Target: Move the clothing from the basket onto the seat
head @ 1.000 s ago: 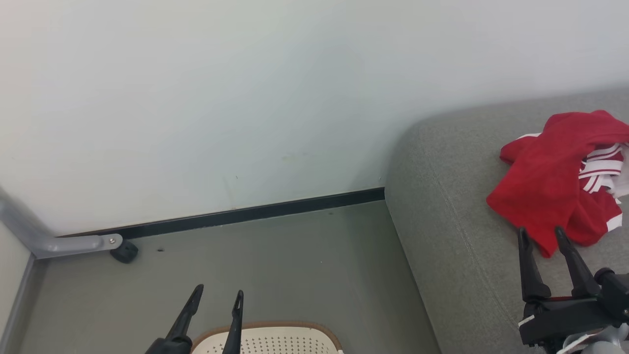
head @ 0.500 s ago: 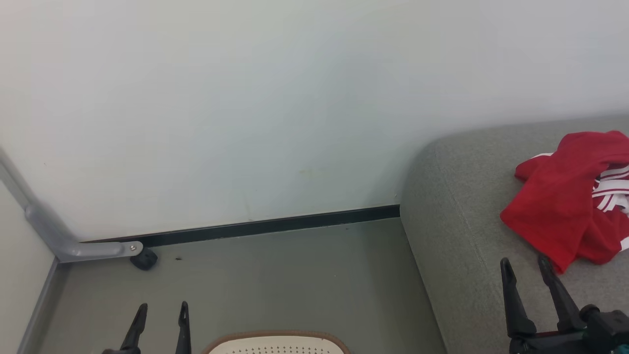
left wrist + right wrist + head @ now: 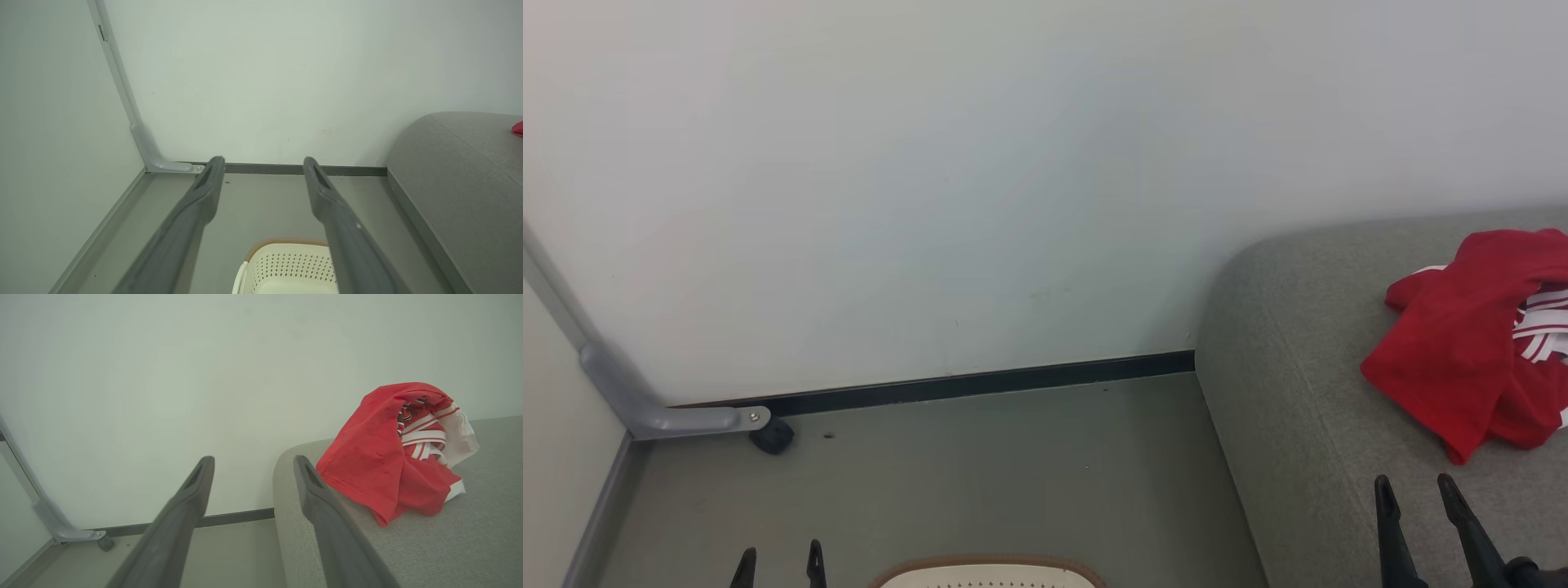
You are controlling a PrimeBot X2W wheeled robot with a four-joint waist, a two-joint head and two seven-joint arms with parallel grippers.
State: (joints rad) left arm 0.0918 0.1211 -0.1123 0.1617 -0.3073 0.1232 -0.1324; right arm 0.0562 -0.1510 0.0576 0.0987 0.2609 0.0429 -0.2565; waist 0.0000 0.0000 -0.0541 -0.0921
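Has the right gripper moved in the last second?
Yes. Against the clothing on the seat, the right gripper has pulled back toward the robot; its tips now stop short of the fabric.

1. You'll find the clothing (image 3: 376,457) heaped on the seat near its rounded end. It is bright red fabric, crumpled, with white stripes and trim showing among the folds.
2. The seat (image 3: 1298,392) is a large grey woven cushion with a rounded corner and a stitched seam.
3. Your basket (image 3: 286,267) stands upright on the floor (image 3: 980,474) beside the seat, apart from it. It is cream, pierced with small holes and brown-rimmed. You see only its far wall, so its contents can't be judged.
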